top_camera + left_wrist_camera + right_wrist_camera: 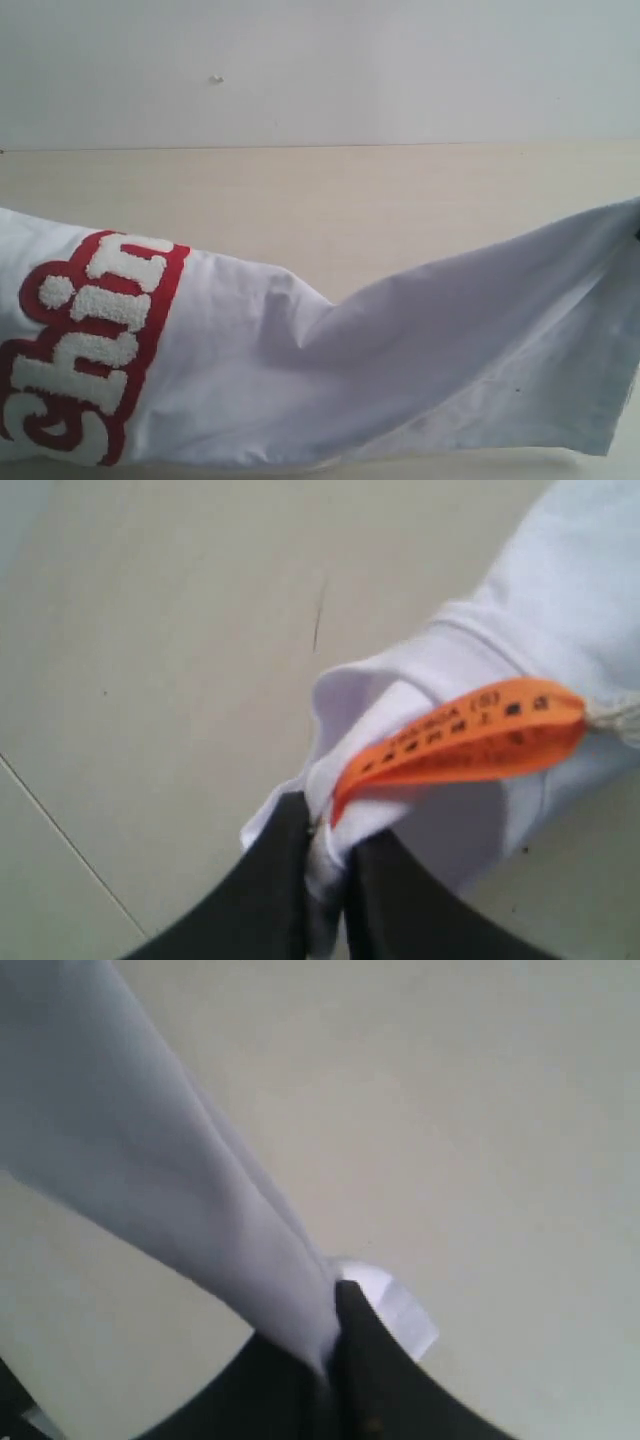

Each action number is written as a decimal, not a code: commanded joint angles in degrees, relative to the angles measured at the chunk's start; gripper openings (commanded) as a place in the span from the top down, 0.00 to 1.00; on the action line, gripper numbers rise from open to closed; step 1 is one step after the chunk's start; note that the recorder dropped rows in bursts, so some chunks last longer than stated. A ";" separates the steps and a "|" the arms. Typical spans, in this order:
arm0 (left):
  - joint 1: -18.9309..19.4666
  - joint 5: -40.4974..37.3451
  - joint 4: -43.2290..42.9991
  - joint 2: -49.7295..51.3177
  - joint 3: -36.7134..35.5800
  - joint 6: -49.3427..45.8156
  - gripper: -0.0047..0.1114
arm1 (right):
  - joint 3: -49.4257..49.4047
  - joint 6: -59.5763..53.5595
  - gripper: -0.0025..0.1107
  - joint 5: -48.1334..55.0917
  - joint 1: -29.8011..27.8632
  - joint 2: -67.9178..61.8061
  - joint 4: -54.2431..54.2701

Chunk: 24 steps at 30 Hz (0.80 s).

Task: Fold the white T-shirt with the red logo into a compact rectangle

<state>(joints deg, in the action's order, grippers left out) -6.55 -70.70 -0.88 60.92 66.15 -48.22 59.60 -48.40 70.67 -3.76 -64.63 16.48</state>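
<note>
Location: white T-shirt (300, 380) hangs spread between both grippers over the table (350, 200).
Left gripper (326, 830): clenched on the collar beside the orange tag (470, 740).
Right gripper (330, 1325): clenched on an edge, seemingly the hem.
Handling: light, limp, sags mid-span; take hold at seams and corners.

One white T-shirt (400, 360), carrying one red logo (90, 350) with fuzzy white letters; only some of the letters are in view. One orange neck tag (460, 742). Two grippers: one left gripper (325, 842) and one right gripper (318, 1350), each showing two dark fingers (250, 910). One pale wooden table (350, 200). One plain wall (400, 70).
</note>
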 commanded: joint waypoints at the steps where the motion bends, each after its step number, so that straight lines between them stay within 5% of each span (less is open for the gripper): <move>1: -0.20 1.23 -8.07 7.64 -0.65 -1.26 0.96 | -0.31 0.14 0.98 -5.72 0.14 -8.15 -2.01; 11: 0.89 30.23 -13.59 20.07 0.93 -1.09 0.96 | 11.95 -2.74 0.98 -14.79 0.04 -25.38 -6.07; 24: 0.89 17.83 -11.61 5.94 4.49 -0.54 0.96 | 16.78 1.89 0.98 -0.71 0.04 -12.50 -5.50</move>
<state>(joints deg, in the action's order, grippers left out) -5.90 -50.04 -13.45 72.82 70.03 -49.46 75.84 -48.07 65.96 -3.66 -81.61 10.88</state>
